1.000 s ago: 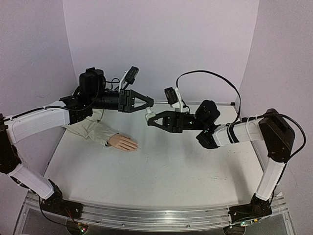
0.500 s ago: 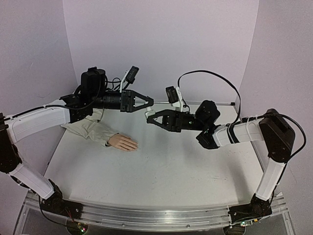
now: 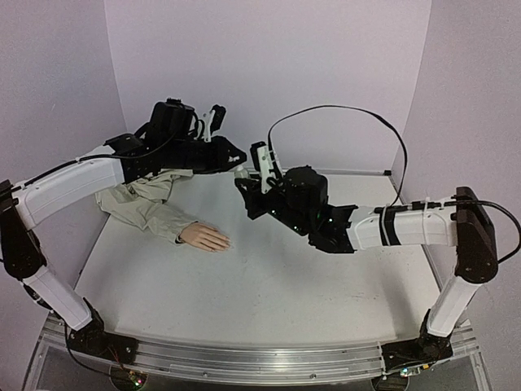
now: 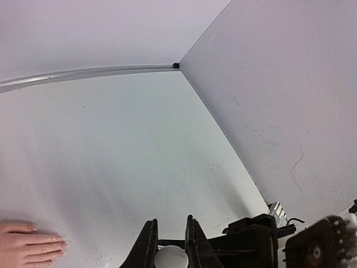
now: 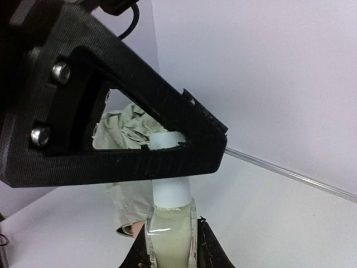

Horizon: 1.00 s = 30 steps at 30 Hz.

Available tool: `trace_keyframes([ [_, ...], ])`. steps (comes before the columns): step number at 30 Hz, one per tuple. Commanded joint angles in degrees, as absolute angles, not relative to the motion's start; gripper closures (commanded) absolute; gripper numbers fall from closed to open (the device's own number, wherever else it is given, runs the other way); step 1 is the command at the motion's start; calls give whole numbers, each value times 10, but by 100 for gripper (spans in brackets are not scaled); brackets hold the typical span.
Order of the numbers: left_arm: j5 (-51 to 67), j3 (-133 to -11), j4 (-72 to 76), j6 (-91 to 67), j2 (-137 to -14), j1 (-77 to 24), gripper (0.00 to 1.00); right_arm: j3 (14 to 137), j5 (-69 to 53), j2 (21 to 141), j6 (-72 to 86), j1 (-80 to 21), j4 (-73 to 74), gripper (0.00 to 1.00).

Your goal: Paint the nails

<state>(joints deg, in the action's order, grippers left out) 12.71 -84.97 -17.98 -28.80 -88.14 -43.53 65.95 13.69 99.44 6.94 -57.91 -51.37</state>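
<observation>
Overhead, above the far middle of the worktop (image 3: pixel 277 281), the two arms meet tip to tip. The left gripper (image 3: pixel 242 161) is clenched on the white cap (image 5: pixel 170 192) of a small bottle (image 5: pixel 170 240). The right gripper (image 3: pixel 242 183), just below it, grasps the bottle's clear body, which is filled with pale liquid. The bottle stands upright between them, off the worktop. The mannequin hand (image 3: pixel 205 237) lies flat on the worktop, left of the grippers and nearer, well apart from them. Its fingers point right, and its nails (image 4: pixel 62 244) show at the fingertips. Its beige sleeve (image 3: pixel 146 210) trails away to the far left beneath the left arm.
</observation>
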Motion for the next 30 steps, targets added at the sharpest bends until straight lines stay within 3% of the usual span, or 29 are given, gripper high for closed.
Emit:
trace_keyframes([
  [1,74,-899,-254,-309,-880,-438,100,692,320,988,-23,-570,-509,100],
  [2,89,-901,-245,-303,-877,-437,91,687,270,979,-22,-567,-509,100],
  [5,170,-892,-206,-281,-863,-436,41,670,86,943,-8,-551,-505,100],
  [7,236,-875,-167,-278,-849,-431,19,649,-67,919,46,-519,-501,100],
  [10,313,-840,-105,-278,-824,-420,2,633,-337,911,116,-450,-516,100],
  [13,367,-812,-51,-276,-814,-416,1,615,-476,908,154,-429,-556,100],
  [16,405,-799,4,-295,-829,-416,9,604,-532,907,203,-423,-608,100],
  [23,462,-810,39,-299,-856,-421,38,600,-506,894,226,-419,-649,100],
  [28,464,-787,40,-285,-841,-431,40,604,-510,905,249,-418,-679,100],
  [30,461,-783,40,-285,-841,-434,47,602,-507,904,255,-418,-690,100],
])
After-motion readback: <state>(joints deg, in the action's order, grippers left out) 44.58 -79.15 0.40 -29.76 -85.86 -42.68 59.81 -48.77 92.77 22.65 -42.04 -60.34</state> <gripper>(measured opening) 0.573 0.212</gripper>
